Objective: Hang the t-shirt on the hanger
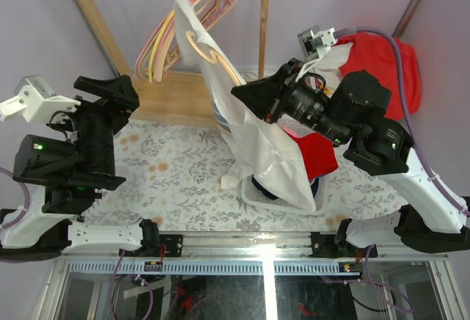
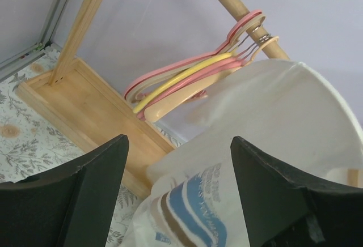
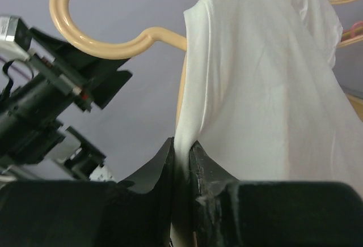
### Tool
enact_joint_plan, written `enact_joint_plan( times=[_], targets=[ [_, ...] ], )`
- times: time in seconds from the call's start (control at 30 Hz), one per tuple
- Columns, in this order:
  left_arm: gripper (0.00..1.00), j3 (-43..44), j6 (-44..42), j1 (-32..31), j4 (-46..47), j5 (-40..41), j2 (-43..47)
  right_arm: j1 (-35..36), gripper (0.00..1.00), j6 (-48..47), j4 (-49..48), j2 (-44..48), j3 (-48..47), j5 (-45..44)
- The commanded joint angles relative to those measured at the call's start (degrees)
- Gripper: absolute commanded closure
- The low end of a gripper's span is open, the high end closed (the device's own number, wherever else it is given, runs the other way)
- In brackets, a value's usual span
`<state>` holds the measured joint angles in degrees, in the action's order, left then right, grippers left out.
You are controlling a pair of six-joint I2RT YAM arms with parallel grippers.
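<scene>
The white t-shirt (image 1: pixel 253 125) hangs from my right gripper, in front of the rack and over the basket. Its blue print shows in the left wrist view (image 2: pixel 210 201). The peach hanger (image 1: pixel 200 47) lies against the shirt's upper part with its hook free. In the right wrist view the hook (image 3: pixel 85 15) curves up left of the shirt (image 3: pixel 266 77). My right gripper (image 1: pixel 236 92) (image 3: pixel 182 145) is shut on a fold of the shirt's edge, with the hanger's arm just behind the cloth. My left gripper (image 1: pixel 121 92) (image 2: pixel 178 145) is wide open and empty, left of the shirt.
A wooden rack (image 1: pixel 172 100) stands at the back with pink and yellow hangers (image 1: pixel 165 41) on its rail. A white basket (image 1: pixel 253 199) holds red and navy clothes (image 1: pixel 316 155). A big red garment (image 1: pixel 389 63) lies at the back right.
</scene>
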<state>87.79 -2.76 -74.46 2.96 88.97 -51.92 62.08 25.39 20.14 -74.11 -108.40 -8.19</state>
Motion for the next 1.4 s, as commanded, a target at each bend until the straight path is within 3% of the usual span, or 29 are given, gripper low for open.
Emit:
enact_joint_plan(
  times=[0.0,0.13,0.2,0.27,0.33,0.57,0.67,0.77,0.9,1.03,1.17,1.37],
  targets=[
    [0.29,4.62,-3.41,0.33,0.72,0.37,0.16,-0.12,1.00,0.62,3.66,3.31,-3.34,11.28],
    [0.29,10.30,-6.96,0.30,1.83,-2.07,-4.63,-0.09,1.00,-0.86,11.84,10.80,0.27,8.30],
    [0.26,10.13,-14.62,0.38,9.74,-4.53,-7.33,-0.10,1.00,-1.58,16.29,14.89,1.82,5.73],
    [0.21,9.27,-27.80,0.99,22.73,-6.07,-11.14,-0.10,1.00,-1.38,18.87,19.30,3.65,4.83],
    [0.18,11.38,-32.32,2.88,26.92,-7.44,-15.13,-0.12,1.00,-0.64,19.56,22.34,5.65,4.91],
    [0.12,29.53,-6.91,21.13,-7.55,-14.60,-29.74,-0.08,1.00,0.45,22.02,27.28,8.37,10.06],
    [0.11,37.65,7.33,27.11,-26.55,-23.19,-31.83,-0.04,1.00,0.29,23.60,27.84,7.97,8.26],
    [0.16,31.92,15.80,27.26,-29.34,-34.18,-24.87,-0.10,1.00,1.51,20.71,28.76,11.18,3.35],
    [0.19,26.49,27.20,26.79,-35.65,-41.06,-16.26,-0.06,1.00,3.97,9.93,29.60,21.04,-2.80],
    [0.20,27.18,32.44,26.77,-42.84,-50.97,-14.40,-0.09,1.00,6.09,-3.89,24.77,27.33,-5.25],
    [0.22,23.18,37.54,26.79,-44.21,-64.65,-11.97,-0.05,1.00,9.01,-13.30,20.22,29.96,-8.42],
    [0.27,7.06,45.79,26.82,-39.21,-69.14,-6.88,0.01,1.00,11.74,-25.90,15.42,35.44,-12.41]
  ],
)
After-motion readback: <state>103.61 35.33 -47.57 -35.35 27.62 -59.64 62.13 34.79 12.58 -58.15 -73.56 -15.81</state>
